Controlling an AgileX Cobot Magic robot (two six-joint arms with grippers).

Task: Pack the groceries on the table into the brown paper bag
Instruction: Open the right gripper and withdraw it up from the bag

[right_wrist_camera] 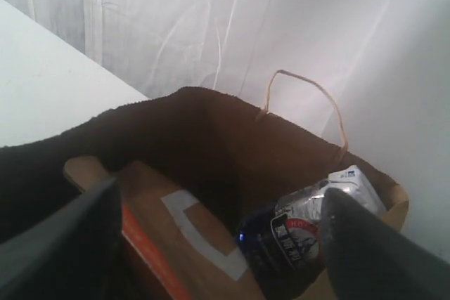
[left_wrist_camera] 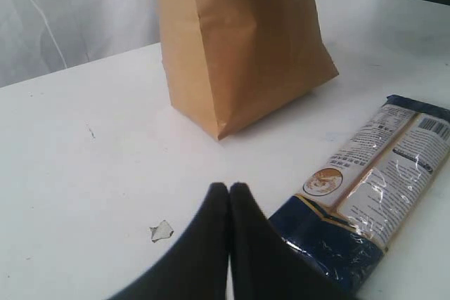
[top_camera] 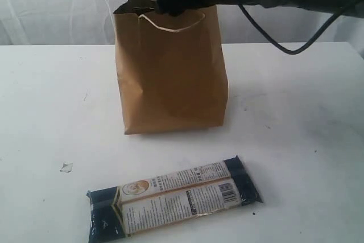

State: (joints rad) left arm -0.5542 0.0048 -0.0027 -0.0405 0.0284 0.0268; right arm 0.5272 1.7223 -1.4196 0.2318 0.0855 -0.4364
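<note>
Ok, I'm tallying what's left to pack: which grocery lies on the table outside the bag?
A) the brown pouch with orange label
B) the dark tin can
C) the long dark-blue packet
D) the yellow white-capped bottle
C: the long dark-blue packet lies flat on the table in front of the brown paper bag, and the exterior view shows no other grocery out there.

Bright, even light; brown paper bag [right_wrist_camera: 211, 128] interior dim, foreground blurred
</note>
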